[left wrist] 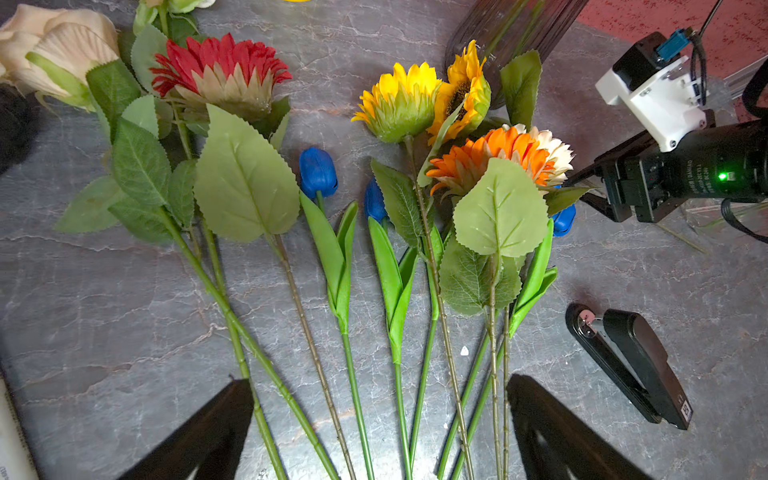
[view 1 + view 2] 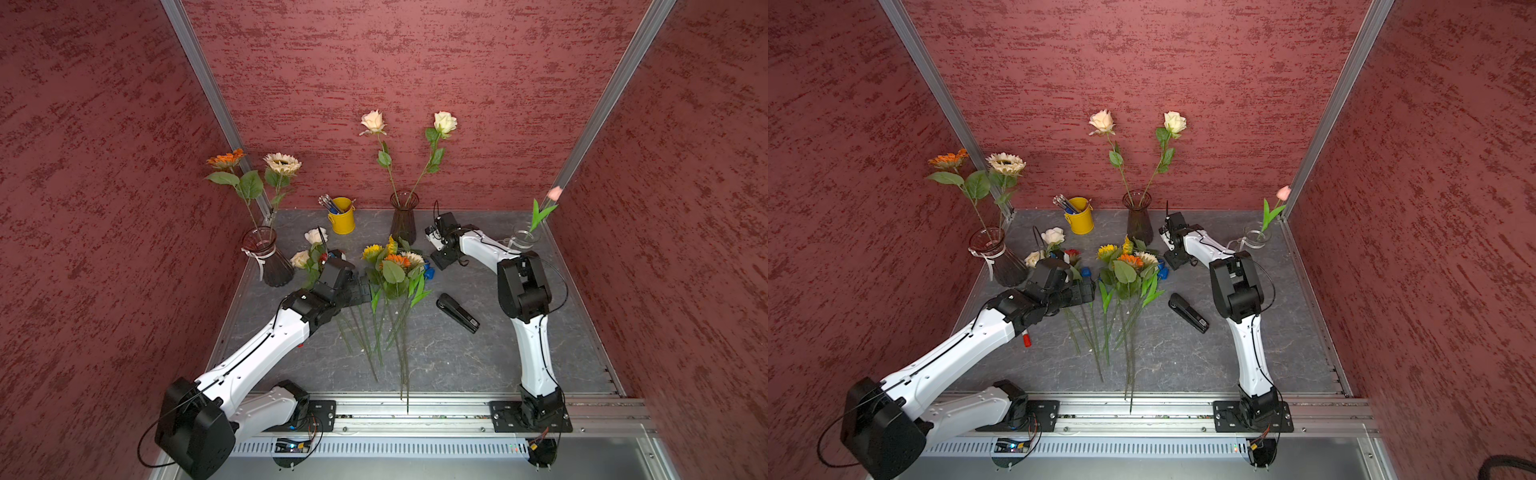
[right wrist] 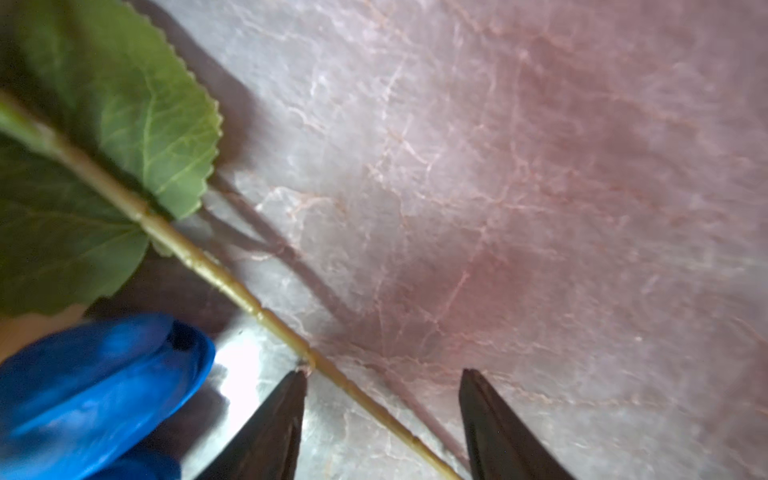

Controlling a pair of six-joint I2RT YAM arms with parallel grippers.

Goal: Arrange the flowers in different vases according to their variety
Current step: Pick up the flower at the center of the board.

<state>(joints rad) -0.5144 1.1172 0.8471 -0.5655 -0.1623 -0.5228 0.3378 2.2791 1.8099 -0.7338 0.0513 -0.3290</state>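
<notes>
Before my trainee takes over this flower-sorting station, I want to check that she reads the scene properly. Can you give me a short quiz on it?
1. True or false: the clear vase holds a pink tulip.
2. How many roses stand in the plain dark vase? A one, B two, C four.
3. What fills the yellow bucket?
Key: 1 true; 2 B; 3 pens and pencils.
</notes>
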